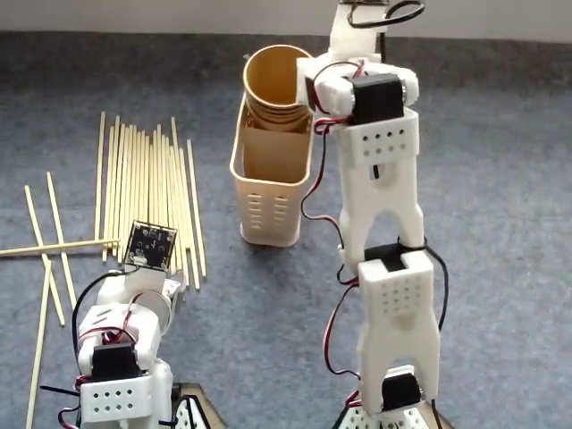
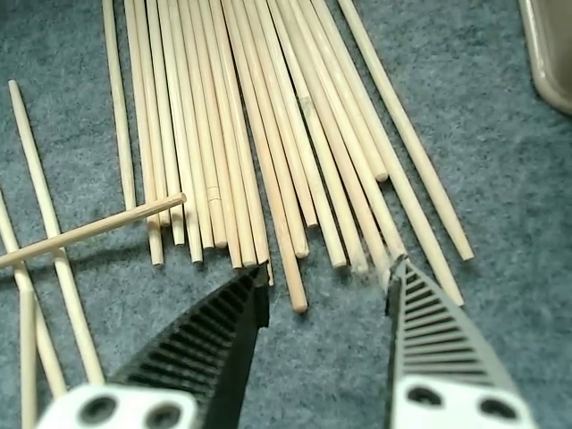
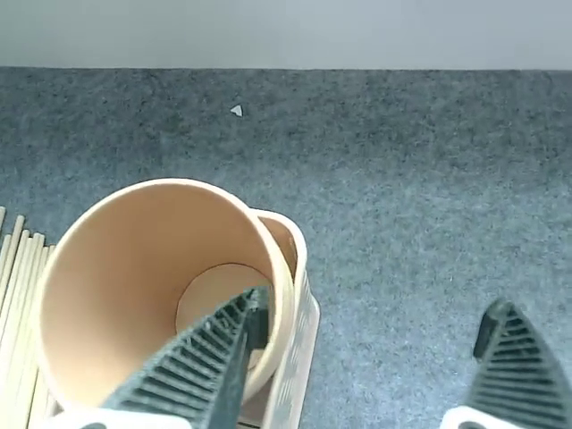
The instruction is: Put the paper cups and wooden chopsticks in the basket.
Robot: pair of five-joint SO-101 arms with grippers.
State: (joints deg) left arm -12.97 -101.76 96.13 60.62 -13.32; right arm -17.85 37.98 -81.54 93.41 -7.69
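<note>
A stack of paper cups (image 1: 277, 82) stands upright in the far compartment of the cream basket (image 1: 268, 214). In the right wrist view my right gripper (image 3: 375, 313) is open at the top cup (image 3: 134, 295), with one finger inside it and the other outside, so the cup's wall lies between them. Many wooden chopsticks (image 1: 152, 192) lie side by side on the grey carpet left of the basket. My left gripper (image 2: 328, 273) hangs open just above the near ends of these chopsticks (image 2: 268, 152), holding nothing.
A few loose chopsticks (image 1: 49, 250) lie crossed at the far left, one across the pile's edge (image 2: 89, 231). The basket's near compartment (image 1: 275, 154) looks empty. A corner of the basket (image 2: 554, 49) shows beside the pile. Open carpet lies right of the right arm (image 1: 384, 206).
</note>
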